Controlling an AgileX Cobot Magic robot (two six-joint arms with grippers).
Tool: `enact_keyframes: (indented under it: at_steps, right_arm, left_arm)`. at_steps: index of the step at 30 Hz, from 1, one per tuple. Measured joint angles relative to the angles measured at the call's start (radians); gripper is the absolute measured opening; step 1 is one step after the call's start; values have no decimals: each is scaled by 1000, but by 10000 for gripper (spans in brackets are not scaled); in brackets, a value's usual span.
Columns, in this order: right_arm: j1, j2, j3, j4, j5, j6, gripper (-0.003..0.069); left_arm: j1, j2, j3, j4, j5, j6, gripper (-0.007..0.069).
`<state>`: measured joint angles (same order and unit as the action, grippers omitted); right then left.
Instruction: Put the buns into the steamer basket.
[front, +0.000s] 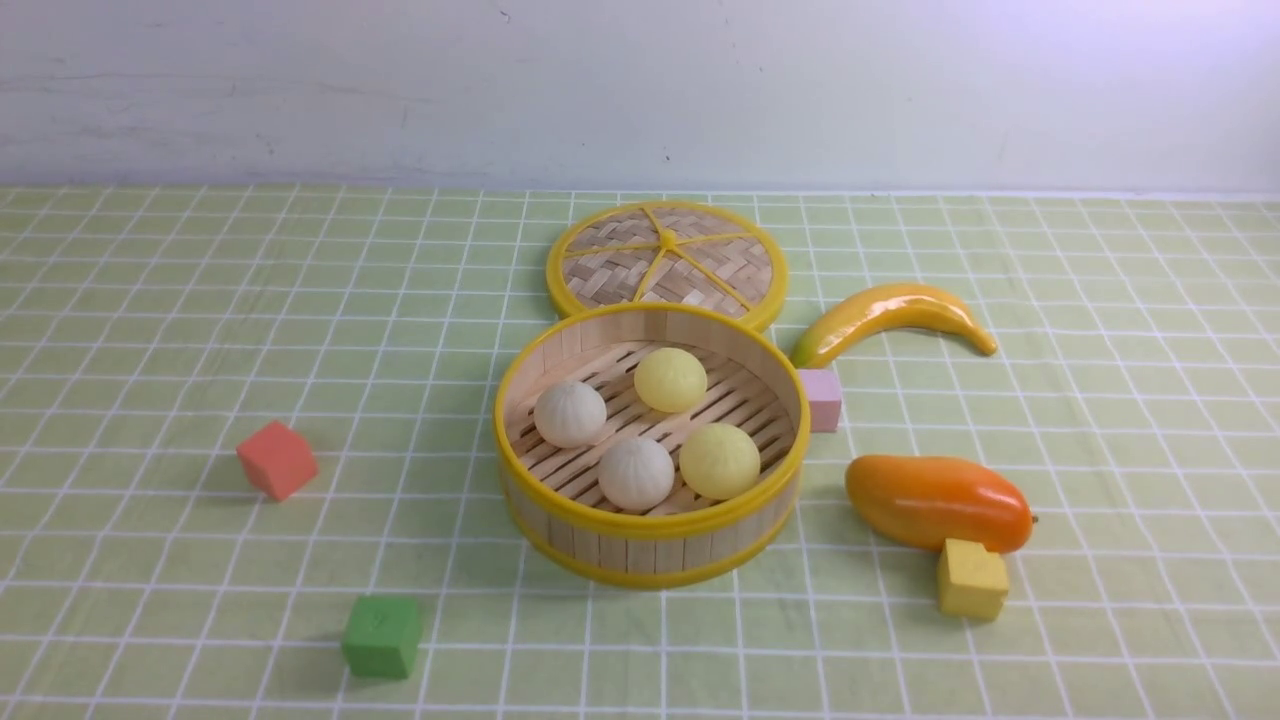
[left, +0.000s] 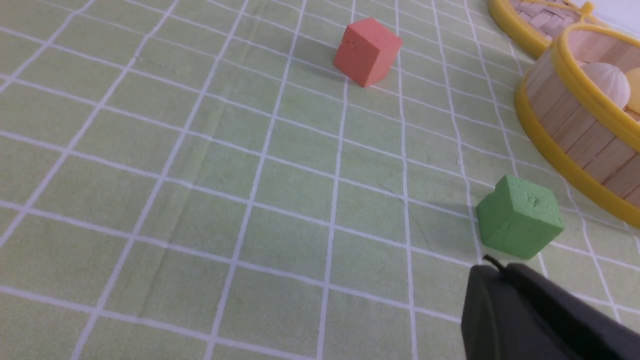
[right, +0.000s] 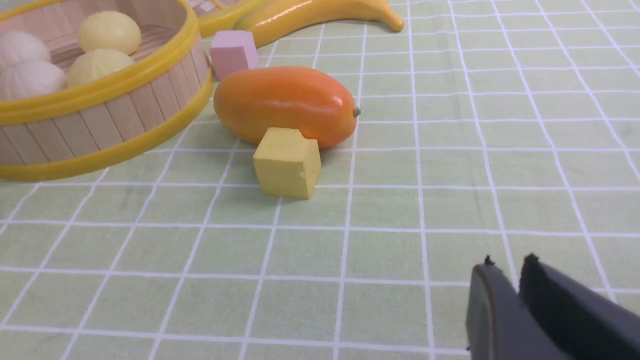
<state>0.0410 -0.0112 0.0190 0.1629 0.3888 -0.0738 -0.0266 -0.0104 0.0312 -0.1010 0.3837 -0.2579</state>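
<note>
All four buns sit inside the steamer basket (front: 650, 545): an off-white bun (front: 570, 413) at its left, a second off-white bun (front: 636, 472) nearest the camera, one pale yellow bun (front: 671, 379) toward the back and another yellow bun (front: 720, 460) at its right, each resting on the slotted floor and none perched on the rim. By the look of it the loading is done, and what is left is a tidy finish. The woven lid (front: 667, 260) lies flat just behind the basket, a pink cube (front: 822, 399) touches or nearly touches its right wall, and a banana (front: 890, 315) and a mango (front: 937, 501) lie further right, with a yellow cube (front: 971, 579) against the mango. A red cube (front: 277, 459) and a green cube (front: 381, 636) stand well apart on the left of the worktop. Neither arm shows in the front view. The left hand (left: 492, 267) is closed with nothing in it, hanging near the green cube; the right hand (right: 505, 267) shows a narrow gap between its fingers and is empty, over bare cloth in front of the yellow cube. To end well, I would keep both hands clear of the basket and the cubes (a nudge to the basket could roll the buns about).
</note>
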Motion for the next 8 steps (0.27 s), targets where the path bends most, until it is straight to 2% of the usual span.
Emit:
enact_keyframes:
  at_steps: [8]
  right_arm:
    - [0, 0, 0, 0, 0, 0, 91]
  left_arm:
    - [0, 0, 0, 0, 0, 0, -13]
